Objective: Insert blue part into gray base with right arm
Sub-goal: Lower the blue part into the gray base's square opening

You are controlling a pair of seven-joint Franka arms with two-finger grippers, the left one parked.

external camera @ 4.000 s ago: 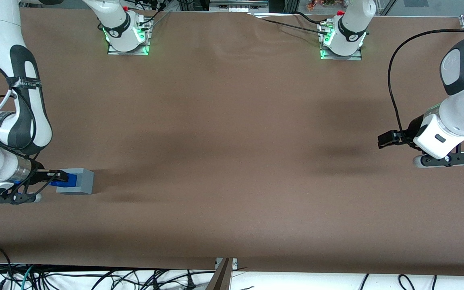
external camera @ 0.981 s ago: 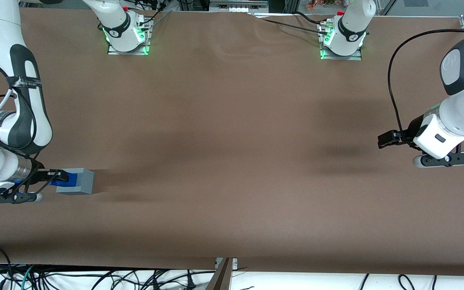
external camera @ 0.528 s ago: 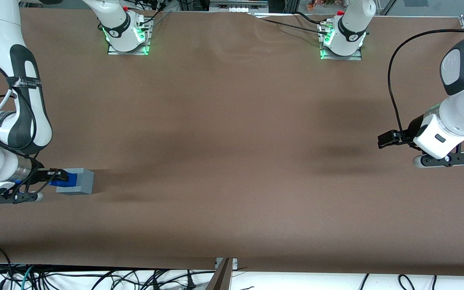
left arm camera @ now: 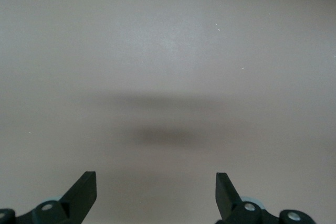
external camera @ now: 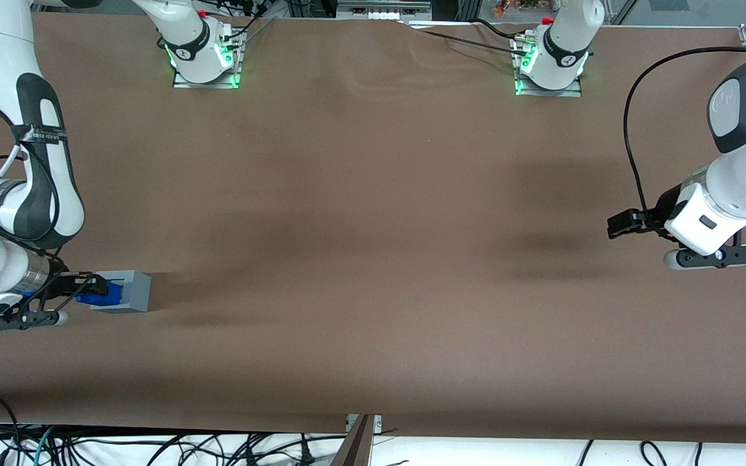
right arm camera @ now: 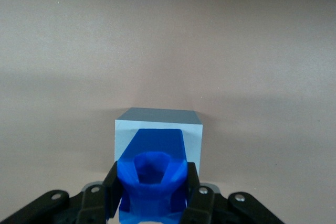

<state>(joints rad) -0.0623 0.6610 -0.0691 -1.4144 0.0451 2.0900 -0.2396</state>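
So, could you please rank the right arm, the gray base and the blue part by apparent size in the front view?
1. The right arm, largest by far.
2. The gray base.
3. The blue part, smallest, held in the gripper over the base.

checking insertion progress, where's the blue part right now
The blue part sits over the gray base, held between the fingers of the gripper, toward the working arm's end of the table.

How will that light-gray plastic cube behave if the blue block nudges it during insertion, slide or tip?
The light-gray plastic cube looks squat and flat-bottomed, so tipping seems unlikely. It sits loose on the brown tabletop, so it may slide. The end effector, gripping the bright-blue plastic block, is above its recess.
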